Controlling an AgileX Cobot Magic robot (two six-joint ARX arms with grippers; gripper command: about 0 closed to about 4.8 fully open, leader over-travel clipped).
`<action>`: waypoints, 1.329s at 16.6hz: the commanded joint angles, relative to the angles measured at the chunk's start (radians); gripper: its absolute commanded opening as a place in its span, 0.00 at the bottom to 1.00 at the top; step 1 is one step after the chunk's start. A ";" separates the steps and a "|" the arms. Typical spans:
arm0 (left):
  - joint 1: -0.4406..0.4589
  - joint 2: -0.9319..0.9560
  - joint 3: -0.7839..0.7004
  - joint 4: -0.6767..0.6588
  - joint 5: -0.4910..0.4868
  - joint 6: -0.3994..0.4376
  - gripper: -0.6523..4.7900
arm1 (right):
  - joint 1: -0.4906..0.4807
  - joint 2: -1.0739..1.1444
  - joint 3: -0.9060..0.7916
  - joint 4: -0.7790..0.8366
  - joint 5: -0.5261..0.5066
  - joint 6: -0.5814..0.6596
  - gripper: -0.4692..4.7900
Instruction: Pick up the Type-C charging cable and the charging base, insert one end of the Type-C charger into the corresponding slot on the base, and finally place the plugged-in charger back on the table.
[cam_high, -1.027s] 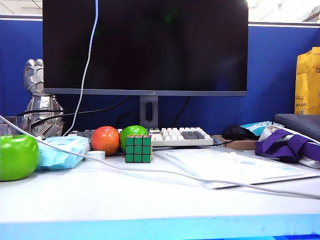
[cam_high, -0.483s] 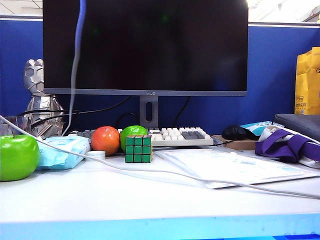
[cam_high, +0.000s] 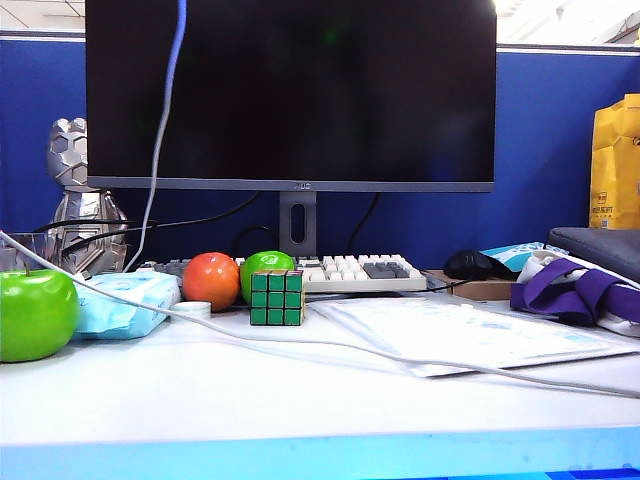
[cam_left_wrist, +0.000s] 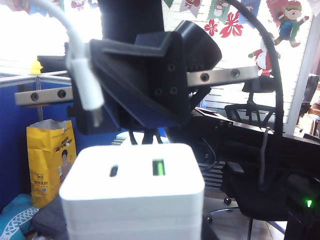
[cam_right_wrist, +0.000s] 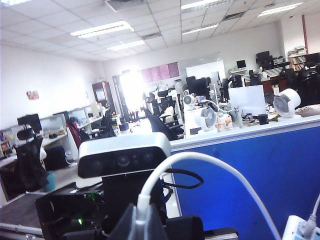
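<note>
Neither gripper shows in the exterior view. The white charging base (cam_left_wrist: 132, 192) fills the near part of the left wrist view, its two ports facing the camera. My left gripper (cam_left_wrist: 132, 236) is shut on it, fingers hidden under the block. Facing it, my right gripper (cam_right_wrist: 142, 226) is shut on the plug of the white Type-C charging cable (cam_right_wrist: 200, 159). In the left wrist view that plug (cam_left_wrist: 89, 92) hangs just above and beside the base, apart from the ports. The cable (cam_high: 160, 130) drops in front of the monitor and trails across the table (cam_high: 300, 405).
On the table stand a large green apple (cam_high: 35, 315), a blue packet (cam_high: 125, 300), an orange-red fruit (cam_high: 210, 280), a Rubik's cube (cam_high: 277, 297), a keyboard (cam_high: 350, 272), a mouse (cam_high: 475, 265), a paper sheet (cam_high: 460, 335) and a purple-strapped bag (cam_high: 570, 290). Behind rises the monitor (cam_high: 290, 90).
The hanging stretch of cable in front of the monitor swung left, then partway back to the right. Nothing on the table has moved.
</note>
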 joint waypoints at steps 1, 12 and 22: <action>-0.001 -0.002 0.004 0.027 -0.005 0.001 0.11 | 0.002 -0.006 0.003 0.013 0.008 0.019 0.09; -0.001 -0.006 0.005 0.056 -0.003 -0.001 0.11 | 0.068 0.002 0.003 0.004 -0.028 -0.016 0.09; -0.001 -0.016 0.005 0.063 0.011 -0.022 0.11 | 0.044 0.002 0.003 0.000 -0.027 -0.011 0.09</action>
